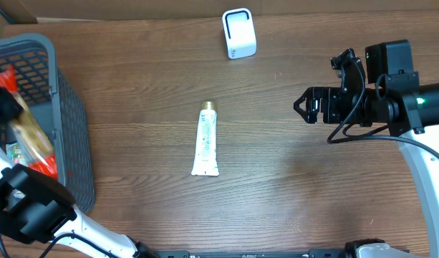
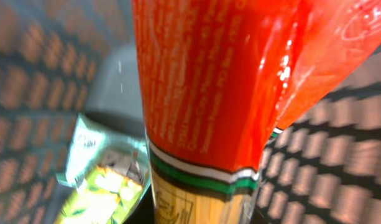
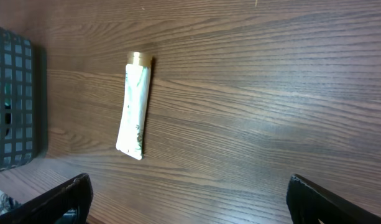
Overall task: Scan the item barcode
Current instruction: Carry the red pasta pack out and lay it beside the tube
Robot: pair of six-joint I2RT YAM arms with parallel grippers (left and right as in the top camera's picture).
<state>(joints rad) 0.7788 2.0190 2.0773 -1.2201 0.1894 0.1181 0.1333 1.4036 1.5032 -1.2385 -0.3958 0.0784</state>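
We see one brown wood-grain table (image 1: 276,179), flat and matte, filling the frame. At far left sits one grey plastic basket (image 1: 70,129) with rounded corners and grid-mesh walls.

Two arms, black joints on white links. The right gripper (image 1: 299,106) hangs at middle right over bare wood, its two black fingers (image 3: 66,199) spread wide with nothing between them. The left gripper (image 1: 1,107) is up over the basket at the left edge, and its fingers do not show in its own wrist view. They are closed down tight, right against the packet; they have hold of it.

The item: one long red packet (image 1: 31,140), over the basket at left and held on a diagonal. It is glossy crinkled film with small white print, a green-and-white band (image 2: 202,177), then a clear part with pale straight strands. It fills most of the left wrist view.

One white squeeze tube (image 1: 205,140) lies flat at the centre of the table, apart from everything else. Its crimped end is low and its round gold cap (image 1: 208,106) is up.

One small white scanner (image 1: 239,33), a boxy block with rounded corners, stands at top centre.

One green-yellow foil packet (image 2: 103,186), crumpled and shiny, is at the lower left of the left wrist view beside the red one.
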